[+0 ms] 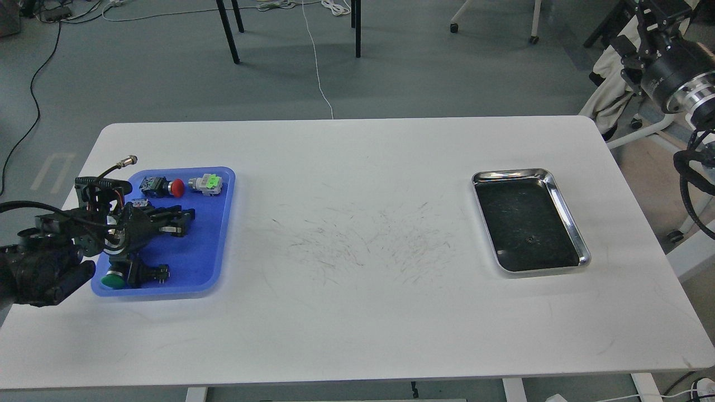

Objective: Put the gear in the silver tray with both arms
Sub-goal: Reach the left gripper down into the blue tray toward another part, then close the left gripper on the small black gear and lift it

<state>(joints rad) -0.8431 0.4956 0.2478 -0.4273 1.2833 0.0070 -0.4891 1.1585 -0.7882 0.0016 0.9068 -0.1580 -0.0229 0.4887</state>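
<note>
- The white bench point(357, 312) carries everything.
- The silver tray point(568, 215) lies on its right side, holding nothing.
- The blue tray point(209, 251) at left holds switch parts.
- The left claw point(181, 220) hovers over the blue tray; its spread cannot be told.
- The right claw is held high at the far right.

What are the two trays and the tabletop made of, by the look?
Silver tray: looks like polished stainless steel, with a mirror-bright rim and a dark, scratched, reflective bottom.
Blue tray: probably moulded plastic, uniform colour, soft sheen, rounded lip.
Table: white matte top, likely laminate, marked with fine dark scuffs mid-surface.
</note>
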